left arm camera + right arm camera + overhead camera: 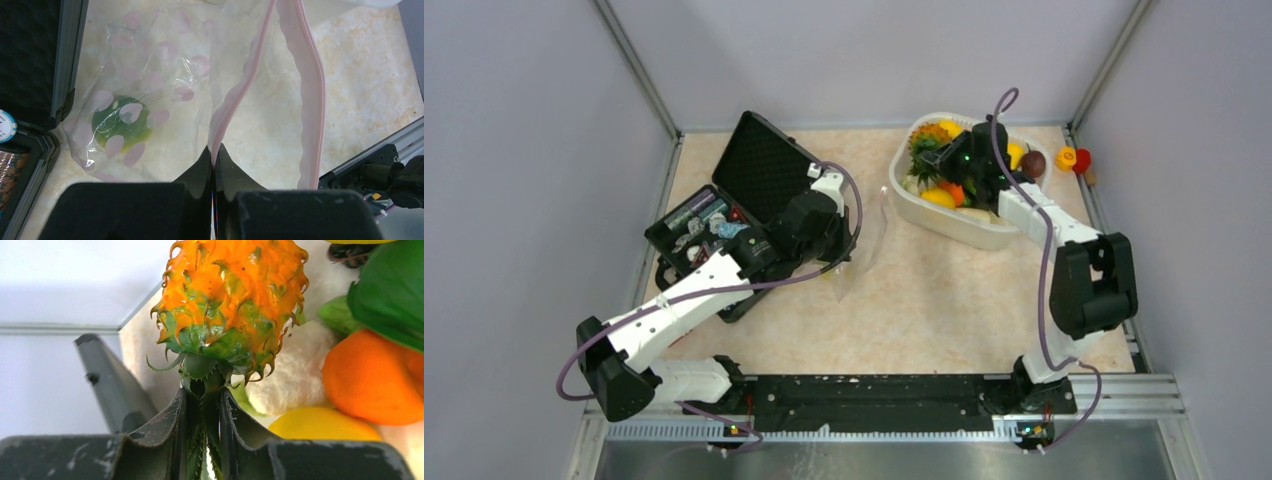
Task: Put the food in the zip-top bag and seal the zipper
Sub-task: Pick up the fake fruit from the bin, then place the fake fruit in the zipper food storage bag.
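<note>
**Mia:** Pale walls [874, 60] go all round, and a speckled beige table [924, 300] sits in the middle. What are the arms doing?

**Ben:** The right gripper [202, 410] is down in the white tub [964, 232]. Its two fingers are squeezed onto the green leaves of the pineapple [230, 295].

**Mia:** What's next to it?

**Ben:** An orange [375, 380], a cauliflower [295, 375] and a yellow mango [320, 427] are all packed close to it.

**Mia:** Where's the zip-top bag [150, 90]?

**Ben:** It's between the black case [754, 170] and the tub. One round green food [120, 125] is already inside. The left gripper [214, 160] is pinched tight on the pink zipper [240, 90], holding one edge of the mouth up.

**Mia:** So how should the pineapple go in?

**Ben:** I think it should come straight up first, so it doesn't bump the orange or drag the mango out. The leaves are thin and slippy, so a slow carry is best.

**Mia:** And at the bag?

**Ben:** The two pink edges are apart, but the gap gets narrow away from the left fingers. Aim for the wide part and put the fat end in first. Only let go once it's well past the pink strip. The left side should hold tight, or the mouth may flop shut.
</note>
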Available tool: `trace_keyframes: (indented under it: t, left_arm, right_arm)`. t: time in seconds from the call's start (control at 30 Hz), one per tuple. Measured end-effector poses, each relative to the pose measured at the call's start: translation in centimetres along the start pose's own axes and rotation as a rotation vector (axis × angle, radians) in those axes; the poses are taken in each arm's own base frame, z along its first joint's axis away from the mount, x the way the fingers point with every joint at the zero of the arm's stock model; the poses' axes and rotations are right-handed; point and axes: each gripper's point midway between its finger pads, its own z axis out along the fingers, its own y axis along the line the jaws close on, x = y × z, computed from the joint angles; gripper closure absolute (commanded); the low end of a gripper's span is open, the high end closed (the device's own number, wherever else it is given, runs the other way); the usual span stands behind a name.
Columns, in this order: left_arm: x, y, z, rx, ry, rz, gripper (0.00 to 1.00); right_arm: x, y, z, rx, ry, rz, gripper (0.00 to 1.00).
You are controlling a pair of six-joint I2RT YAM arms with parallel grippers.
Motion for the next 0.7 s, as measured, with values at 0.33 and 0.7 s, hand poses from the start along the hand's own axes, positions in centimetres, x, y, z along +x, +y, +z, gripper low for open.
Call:
trace_keyframes:
  t: [0.33, 0.7]
  left_arm:
    - [0.3, 0.2, 0.0, -0.004, 0.006, 0.001, 1.0]
    - [0.4, 0.4, -0.3, -0.005, -0.001, 0.0, 1.0]
  right_arm:
    - [2.7, 0.9, -7.1, -0.269, 0.074, -0.116, 1.0]
    - [3.5, 3.4, -16.5, -0.486, -0.009, -0.397, 1.0]
